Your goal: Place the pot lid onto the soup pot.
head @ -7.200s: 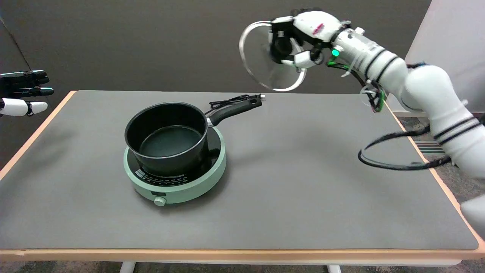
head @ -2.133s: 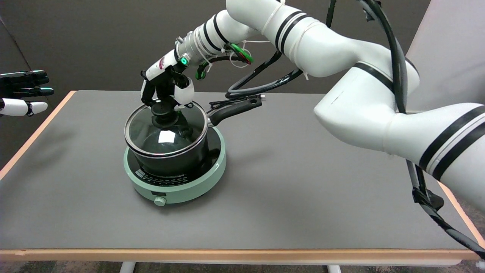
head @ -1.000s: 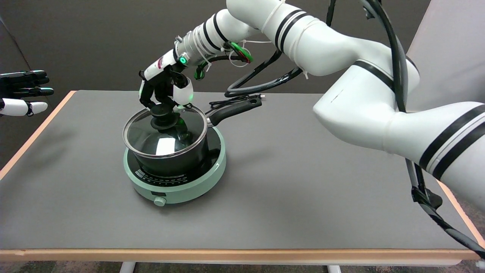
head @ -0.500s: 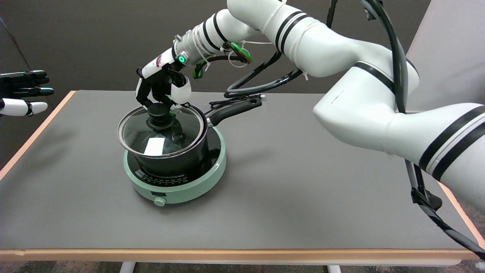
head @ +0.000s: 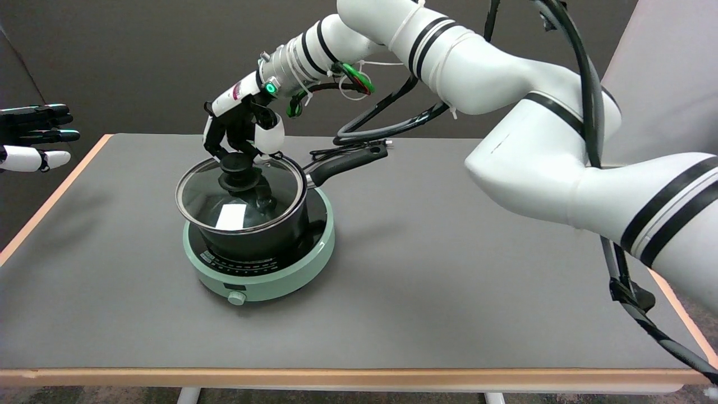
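- Right hand (head: 242, 133), black-and-white, comes down from the upper right over the pot; its fingers (head: 215, 136) are wrapped around the black knob (head: 238, 167) of the round glass pot lid with a metal rim (head: 205, 197), so it is gripping the lid by the knob.
- Lid sits on top of the black soup pot (head: 263, 238), shifted toward the pot's left side: its left rim overhangs the pot wall there. Lid looks slightly tilted; can't tell whether it's seated all round.
- A bright rectangular reflection shows on the glass near the lid's front.
- Pot stands on a round pale-green induction cooker (head: 291, 269) with a black top plate; small knob (head: 236, 298) on the cooker's front face.
- Pot's long black handle (head: 348, 161) points to the back right, clear of the hand.
- A black power cord with plug (head: 342, 148) lies on the table right behind the handle.
- All of it is on a grey table with a light wood edge (head: 449, 269), cooker left of centre.
- Green light (head: 272, 87) lit at the right wrist; black cables loop below the forearm.
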Controlling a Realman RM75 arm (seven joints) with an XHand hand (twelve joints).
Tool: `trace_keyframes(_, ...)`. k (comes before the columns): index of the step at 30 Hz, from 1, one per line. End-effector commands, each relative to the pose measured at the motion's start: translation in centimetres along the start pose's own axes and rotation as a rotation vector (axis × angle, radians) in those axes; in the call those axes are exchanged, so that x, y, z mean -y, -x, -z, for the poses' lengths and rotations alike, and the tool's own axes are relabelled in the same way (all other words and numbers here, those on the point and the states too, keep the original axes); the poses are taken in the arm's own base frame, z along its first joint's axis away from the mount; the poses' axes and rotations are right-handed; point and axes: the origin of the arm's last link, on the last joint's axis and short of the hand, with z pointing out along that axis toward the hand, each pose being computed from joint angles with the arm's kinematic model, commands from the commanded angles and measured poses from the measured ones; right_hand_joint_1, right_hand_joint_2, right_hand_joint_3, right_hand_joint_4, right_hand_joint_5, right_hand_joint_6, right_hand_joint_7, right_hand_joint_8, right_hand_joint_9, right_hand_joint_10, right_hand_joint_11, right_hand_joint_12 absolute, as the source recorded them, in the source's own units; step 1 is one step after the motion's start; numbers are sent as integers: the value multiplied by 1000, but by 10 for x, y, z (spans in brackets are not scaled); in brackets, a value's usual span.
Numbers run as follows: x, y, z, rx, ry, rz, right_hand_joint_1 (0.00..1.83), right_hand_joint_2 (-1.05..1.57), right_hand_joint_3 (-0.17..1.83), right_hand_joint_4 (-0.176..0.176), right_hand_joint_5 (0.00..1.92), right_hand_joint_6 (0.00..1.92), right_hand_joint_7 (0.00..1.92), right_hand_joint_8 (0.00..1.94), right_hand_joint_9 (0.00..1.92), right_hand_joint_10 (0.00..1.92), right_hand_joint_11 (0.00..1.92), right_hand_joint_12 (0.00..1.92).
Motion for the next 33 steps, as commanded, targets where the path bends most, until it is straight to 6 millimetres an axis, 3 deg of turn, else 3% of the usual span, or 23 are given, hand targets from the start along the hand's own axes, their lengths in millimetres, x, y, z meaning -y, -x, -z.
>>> trace_keyframes(1,-9,2,2,2,36,18,1340,924,568,176,509,1352,817,1416,723,1921,443,1894)
trace_keyframes(18,-12,-1,4,-33,46,25,1337,936,556,176,496,1358,807,1426,701,1921,416,1916)
trace_keyframes(21,-13,-1,5,-34,47,26,1320,1017,444,176,467,1304,759,1462,615,1921,243,1921)
trace_keyframes(22,-14,-1,5,-34,48,25,1316,1087,324,176,456,1206,726,1460,550,1911,99,1912)
trace_keyframes(24,-15,0,6,-32,50,26,1311,1124,268,176,463,1065,707,1476,484,1817,2,1835)
trace_keyframes(25,-15,0,6,-32,52,28,1117,931,666,176,470,904,685,991,473,1678,-1,1737)
trace_keyframes(26,-16,0,6,-34,54,30,1069,794,911,168,480,746,677,770,465,1572,-1,1681)
trace_keyframes(31,-24,-4,10,-59,95,52,1037,751,860,104,536,403,619,483,470,1264,-1,1370)
trace_keyframes(33,-29,-5,13,-70,114,55,1030,720,890,86,514,324,571,308,523,814,6,1291)
